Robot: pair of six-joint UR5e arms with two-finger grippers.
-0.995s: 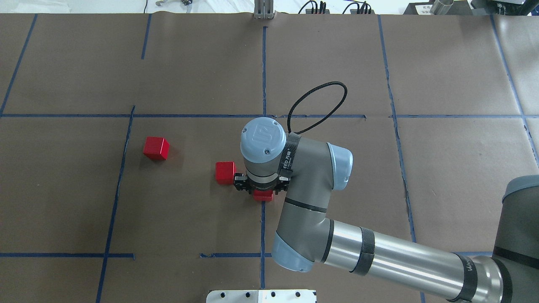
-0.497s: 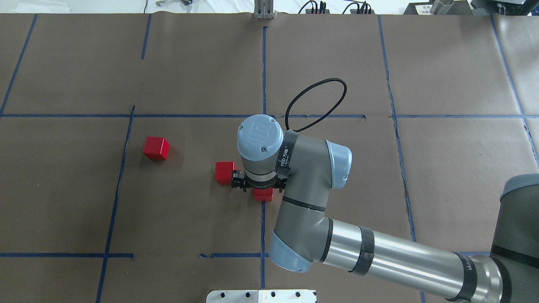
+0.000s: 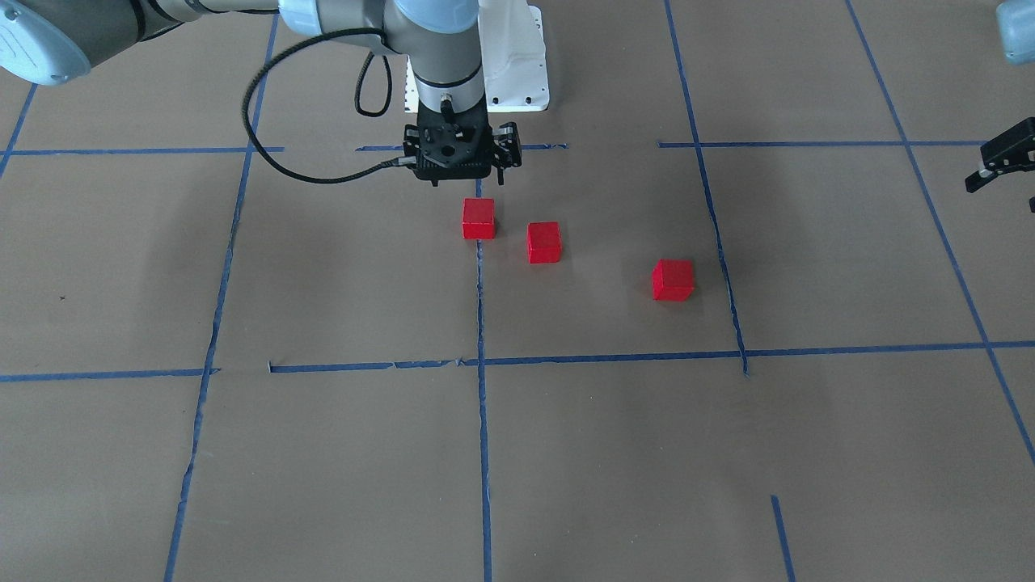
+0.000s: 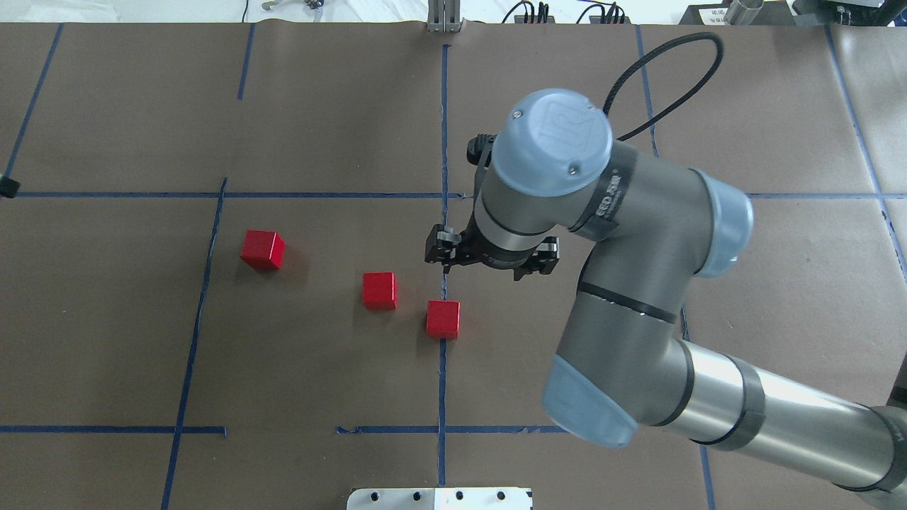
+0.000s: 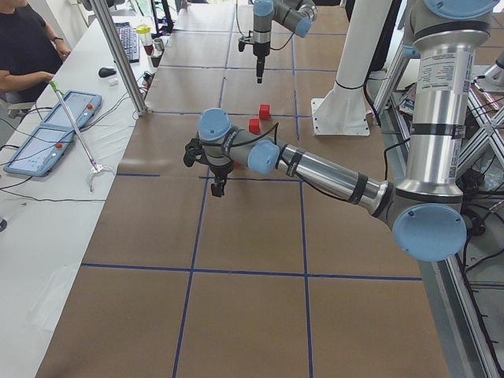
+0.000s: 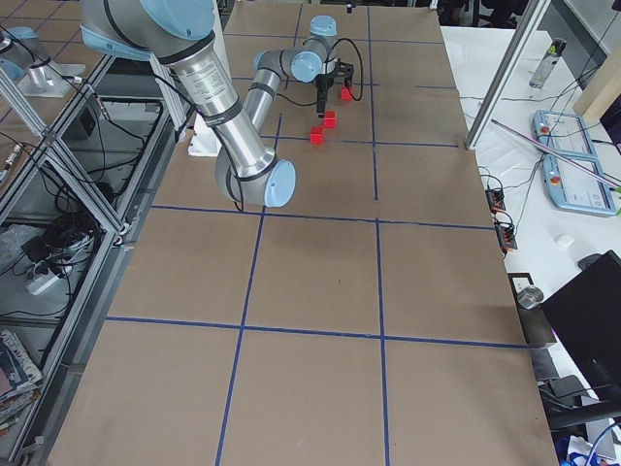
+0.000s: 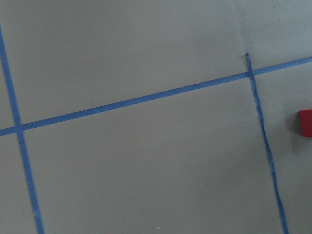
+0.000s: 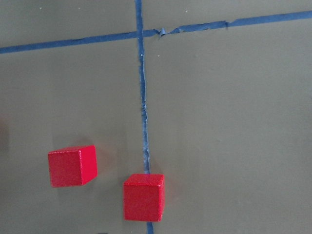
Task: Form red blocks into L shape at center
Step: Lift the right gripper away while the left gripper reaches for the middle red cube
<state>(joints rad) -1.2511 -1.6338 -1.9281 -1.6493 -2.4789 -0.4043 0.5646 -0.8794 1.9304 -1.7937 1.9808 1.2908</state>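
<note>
Right hand [image 3: 462, 168] rose off the red block [image 4: 443, 319].

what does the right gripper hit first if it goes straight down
Most likely the red block on the blue tape line; the right gripper hangs roughly over it, though height makes that uncertain.

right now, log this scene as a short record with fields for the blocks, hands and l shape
center-line block: on the table, free
second block: diagonal from it, not touching
far block: alone toward the robot's left
right hand: open, empty, raised near the pair
left hand: off at the table's left, state unclear
l shape: not formed yet
</note>
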